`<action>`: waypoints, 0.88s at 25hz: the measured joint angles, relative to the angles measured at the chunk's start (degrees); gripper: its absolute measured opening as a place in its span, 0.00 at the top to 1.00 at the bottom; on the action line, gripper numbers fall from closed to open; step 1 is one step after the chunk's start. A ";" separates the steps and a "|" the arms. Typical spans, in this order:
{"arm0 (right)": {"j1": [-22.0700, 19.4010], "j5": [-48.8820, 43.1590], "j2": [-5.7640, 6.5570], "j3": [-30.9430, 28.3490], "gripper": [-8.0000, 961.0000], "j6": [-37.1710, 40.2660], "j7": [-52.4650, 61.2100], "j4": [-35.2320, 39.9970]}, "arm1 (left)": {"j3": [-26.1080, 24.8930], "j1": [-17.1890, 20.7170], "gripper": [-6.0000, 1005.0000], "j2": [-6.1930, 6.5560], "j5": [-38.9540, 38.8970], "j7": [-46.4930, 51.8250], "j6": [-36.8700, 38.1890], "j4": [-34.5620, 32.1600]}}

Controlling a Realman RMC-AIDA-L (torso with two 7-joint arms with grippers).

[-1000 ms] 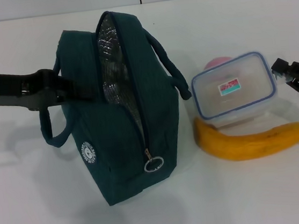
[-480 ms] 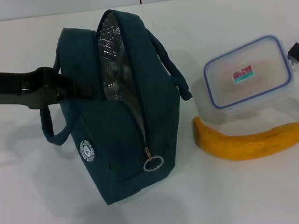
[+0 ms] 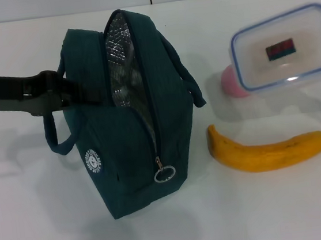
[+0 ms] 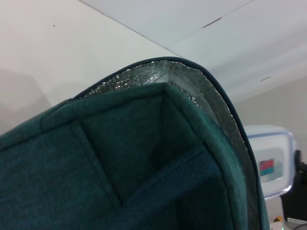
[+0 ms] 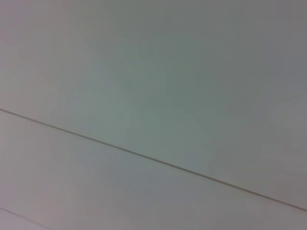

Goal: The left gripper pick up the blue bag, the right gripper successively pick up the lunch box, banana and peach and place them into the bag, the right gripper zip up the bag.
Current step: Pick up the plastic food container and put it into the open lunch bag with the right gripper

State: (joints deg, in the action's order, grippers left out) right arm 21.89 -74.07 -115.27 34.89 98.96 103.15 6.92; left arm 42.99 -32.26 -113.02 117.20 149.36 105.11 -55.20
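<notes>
At left of frame, the left end effector (image 3: 88,97) is clamped on the dark teal bag (image 3: 132,129), standing upright mid-frame, its zipper opening gaping upward. Upper right, the lunch box (image 3: 284,48) hangs lifted above the surface, right of the opening; the right end effector is clamped on it. Banana (image 3: 268,151) lies lower right.

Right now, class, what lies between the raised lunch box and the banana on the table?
In the head view, only bare white table separates the lunch box from the banana; the pink peach sits off to the box's bag-side corner.
</notes>
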 joint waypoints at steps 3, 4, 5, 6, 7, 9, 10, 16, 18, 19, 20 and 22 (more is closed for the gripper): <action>0.14 1.59 0.01 0.00 0.89 1.48 1.33 0.40 | 0.10 -0.11 0.96 0.00 0.00 0.06 0.00 0.00; 0.34 1.90 0.02 0.00 0.89 1.94 1.63 0.43 | 0.22 -0.16 0.96 0.00 0.00 0.09 0.00 0.00; 0.58 2.14 0.02 0.00 0.89 2.41 1.85 0.44 | 0.29 -0.23 0.96 0.00 0.01 0.10 0.00 0.00; 0.91 2.45 0.02 0.00 0.89 2.81 2.15 0.45 | 0.36 -0.34 0.96 -0.02 0.02 0.11 0.00 0.00; 1.39 2.86 -0.01 0.00 0.89 3.20 2.61 0.46 | 0.40 -0.43 0.96 -0.04 0.03 0.12 0.00 0.00; 2.31 3.43 -0.12 0.00 0.89 3.71 3.55 0.28 | 0.55 -0.63 0.96 -0.08 0.11 0.13 0.00 0.00; 2.94 3.62 -0.17 0.00 0.89 4.09 4.18 0.09 | 0.79 -0.71 0.96 -0.09 0.11 0.13 0.00 0.00; 6.98 4.88 -0.79 0.02 0.89 5.88 6.95 -1.33 | 2.12 -1.92 0.96 -0.41 0.05 0.14 0.67 0.00; 8.70 5.51 -0.81 0.01 0.89 6.45 7.07 -2.90 | 2.43 -2.15 0.96 -0.47 0.05 0.15 0.73 0.00; 9.43 5.69 -0.81 0.00 0.89 6.62 7.14 -3.33 | 2.69 -2.36 0.96 -0.50 0.05 0.15 0.76 0.00; 10.39 5.85 -0.80 0.00 0.89 6.87 7.34 -3.70 | 2.95 -2.56 0.96 -0.52 0.05 0.14 0.78 0.00; 11.90 5.96 -0.88 0.00 0.89 6.98 7.99 -3.95 | 3.28 -3.07 0.96 -0.51 0.19 0.14 0.79 0.00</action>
State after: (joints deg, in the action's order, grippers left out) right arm 33.79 -68.11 -116.14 34.89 105.94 111.13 2.97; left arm 46.27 -35.33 -113.54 117.39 149.50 105.91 -55.20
